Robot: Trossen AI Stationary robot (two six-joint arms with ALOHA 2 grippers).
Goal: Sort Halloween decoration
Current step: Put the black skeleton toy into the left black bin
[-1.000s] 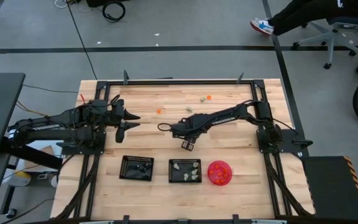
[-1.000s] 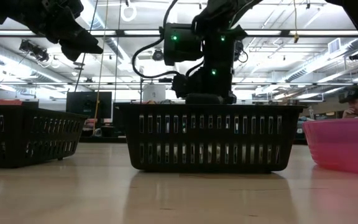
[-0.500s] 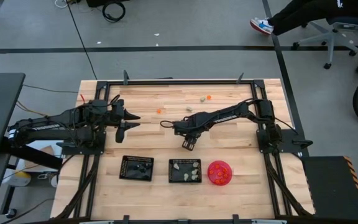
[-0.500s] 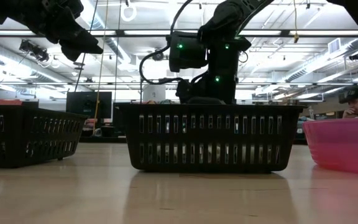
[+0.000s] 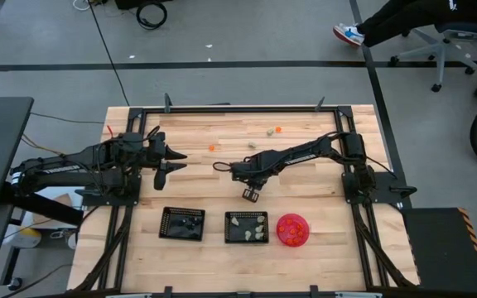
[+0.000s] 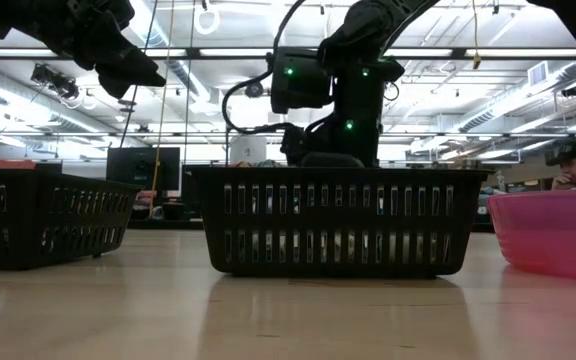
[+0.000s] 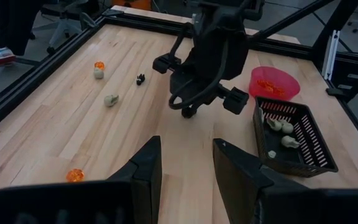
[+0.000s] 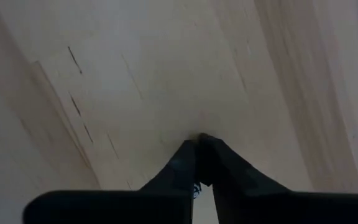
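- R gripper (image 5: 252,194) is low over bare wood near mid-table, just behind the middle tray (image 5: 247,227). R wrist view: fingertips (image 8: 199,149) pressed together, tips at the table (image 5: 305,186) surface. Can't tell if anything is pinched between them; a tiny dark speck shows at the finger seam, too small to ID.
- L gripper (image 5: 169,163) hovers over the table's left side, fingers (image 7: 143,171) apart, nothing between them. L arm looks parked.
- Loose decorations on the far half of the table: orange piece (image 5: 279,129) just beside a pale piece (image 5: 271,131) near the far edge; another orange piece (image 5: 211,148) further left; a small pale piece (image 5: 251,145) between them, close to the R arm.
- L wrist view also shows a tiny black trinket (image 7: 140,78) on the wood near the pale ones.
- Three containers in a row along the near edge:
  - left tray (image 5: 182,223), black mesh: a few dark bits inside, hard to make out.
  - middle tray, black mesh: several pale cream pieces (image 5: 237,220) inside.
  - pink bowl (image 5: 292,229) to the right: orange pieces (image 7: 270,81) inside.
- Low view: R arm comes down behind the middle tray; its fingertips are hidden by the tray wall.
- A person sits in the room's background, at the right edge of the low view (image 6: 574,165).
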